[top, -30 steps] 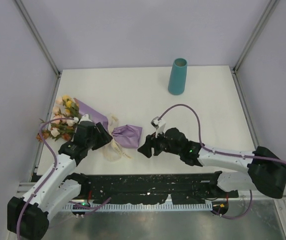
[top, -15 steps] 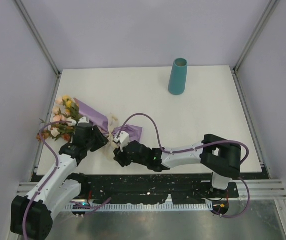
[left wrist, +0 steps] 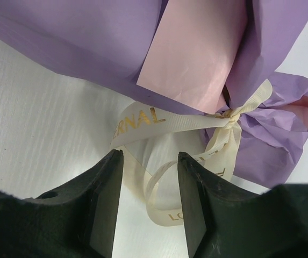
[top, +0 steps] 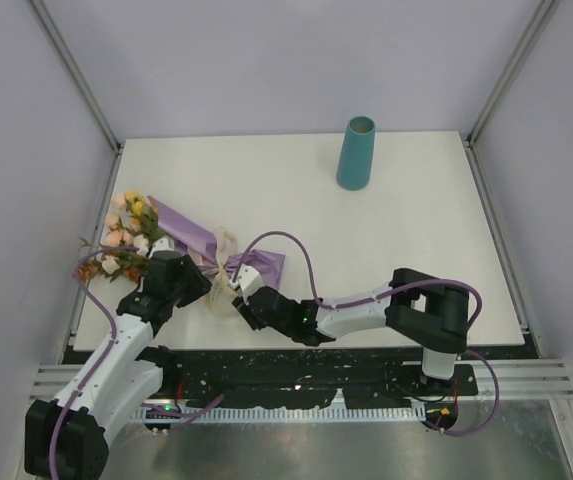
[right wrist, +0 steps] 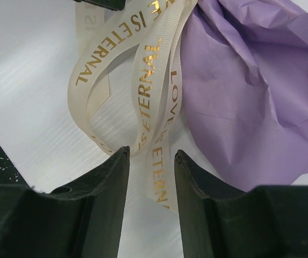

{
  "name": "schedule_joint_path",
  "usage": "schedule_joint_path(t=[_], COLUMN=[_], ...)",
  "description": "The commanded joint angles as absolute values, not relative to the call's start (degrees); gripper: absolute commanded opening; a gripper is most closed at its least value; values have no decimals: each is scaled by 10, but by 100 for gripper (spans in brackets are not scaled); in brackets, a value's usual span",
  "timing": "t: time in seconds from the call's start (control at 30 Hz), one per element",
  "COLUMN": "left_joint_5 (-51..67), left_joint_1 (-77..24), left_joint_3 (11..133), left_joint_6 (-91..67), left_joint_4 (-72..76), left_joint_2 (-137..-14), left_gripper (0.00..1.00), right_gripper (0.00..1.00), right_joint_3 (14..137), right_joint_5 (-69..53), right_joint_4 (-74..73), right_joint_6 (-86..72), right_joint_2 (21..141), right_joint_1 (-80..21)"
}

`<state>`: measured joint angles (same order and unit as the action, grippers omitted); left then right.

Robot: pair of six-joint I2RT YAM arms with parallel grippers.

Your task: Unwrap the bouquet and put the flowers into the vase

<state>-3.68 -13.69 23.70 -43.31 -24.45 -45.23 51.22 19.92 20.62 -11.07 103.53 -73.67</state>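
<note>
On the left side of the table, the bouquet lies flat, with the flowers poking toward the left edge. Your left gripper is half open, and a loop of the cream ribbon sits between its fingers, not pinched. Just beside it, your right gripper is half open too, with ribbon strands in its gap. If you pull a loop instead of a loose end, the knot could get tighter. A hard tug could drag the whole bunch off the table. The vase stands far back on the right.
</note>
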Motion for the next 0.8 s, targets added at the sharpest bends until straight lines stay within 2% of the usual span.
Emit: schedule_joint_path(t=[0.0, 0.33, 0.57, 0.7, 0.77], left_joint_5=[-47, -36, -47, -40, -49], left_joint_1=[-130, -130, -129, -129, -130], left_joint_3=[250, 254, 259, 279, 292], left_joint_6=[-422, -434, -458, -464, -463], left_joint_4=[-237, -236, -229, -227, -227], left_joint_2=[-442, -426, -418, -426, -434], left_gripper=[49, 53, 59, 63, 64], right_gripper=[44, 43, 40, 30, 21], right_joint_3=[515, 508, 516, 521, 521], right_joint_5=[245, 284, 291, 303, 308], right_joint_4=[225, 270, 289, 288, 286], right_joint_6=[-101, -102, -104, -111, -110], right_joint_2=[1052, 1077, 1103, 1109, 1106], right_joint_1=[-751, -752, -752, -752, -752])
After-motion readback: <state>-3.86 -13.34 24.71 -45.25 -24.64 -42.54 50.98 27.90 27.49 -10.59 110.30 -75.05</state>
